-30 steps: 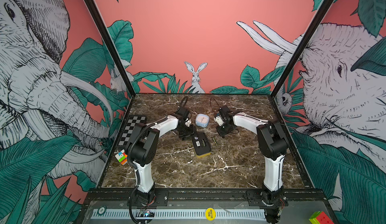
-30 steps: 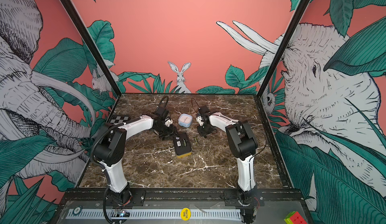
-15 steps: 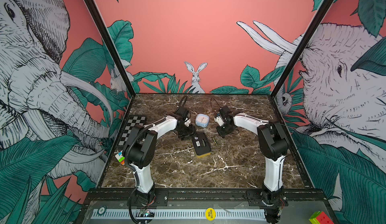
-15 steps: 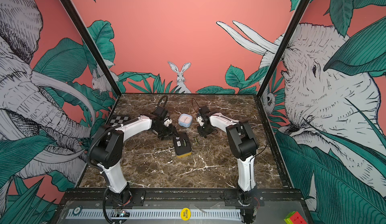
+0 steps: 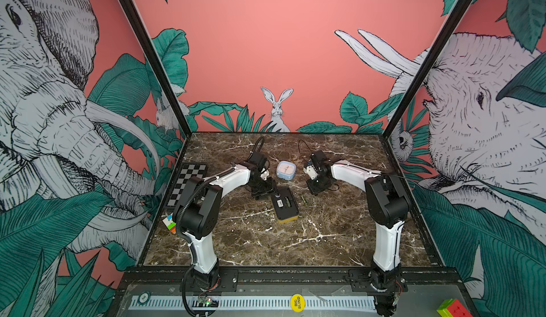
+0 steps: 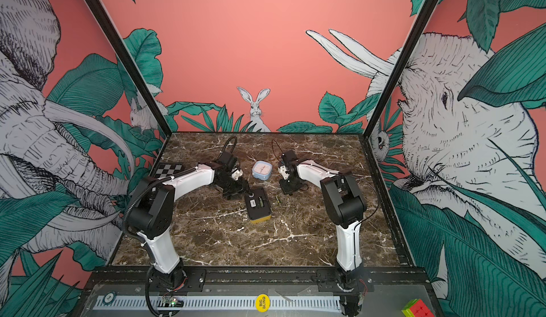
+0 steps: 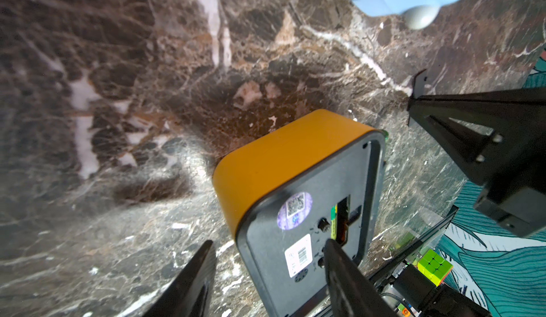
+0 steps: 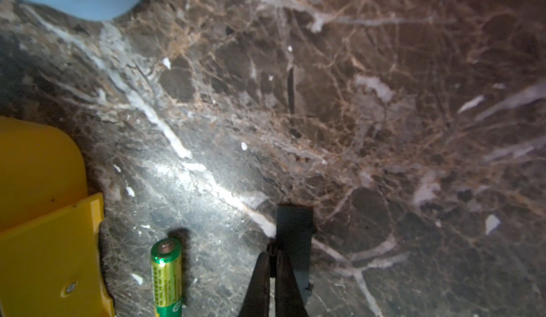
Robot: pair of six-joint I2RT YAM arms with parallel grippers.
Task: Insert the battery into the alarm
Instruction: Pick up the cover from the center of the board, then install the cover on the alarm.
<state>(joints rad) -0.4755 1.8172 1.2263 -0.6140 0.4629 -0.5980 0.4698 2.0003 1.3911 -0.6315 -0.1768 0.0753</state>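
The alarm (image 5: 285, 205) (image 6: 258, 206) is a yellow box lying face down with its black back up. Its battery slot is open, and one green cell (image 7: 334, 221) lies along the slot's edge. A loose green battery (image 5: 303, 198) (image 8: 166, 277) lies on the marble just right of the alarm. My left gripper (image 7: 266, 253) (image 5: 267, 189) is open. One finger (image 7: 339, 268) rests on the alarm's back by the slot and the other stands off its side. My right gripper (image 8: 273, 252) (image 5: 316, 186) is shut, its tips at the table right of the battery. A dark flat cover (image 8: 295, 224) lies by the tips.
A small blue clock (image 5: 286, 169) (image 6: 261, 170) stands behind the alarm, between the two grippers. A checkerboard (image 5: 186, 182) and a colour cube (image 5: 169, 223) lie at the left edge. Another cube (image 5: 450, 308) sits outside the front rail. Side walls close in the marble table (image 5: 295, 241).
The right gripper's fingers have closed fully. The left arm's elbow shifted slightly. The alarm and the loose battery stayed put.
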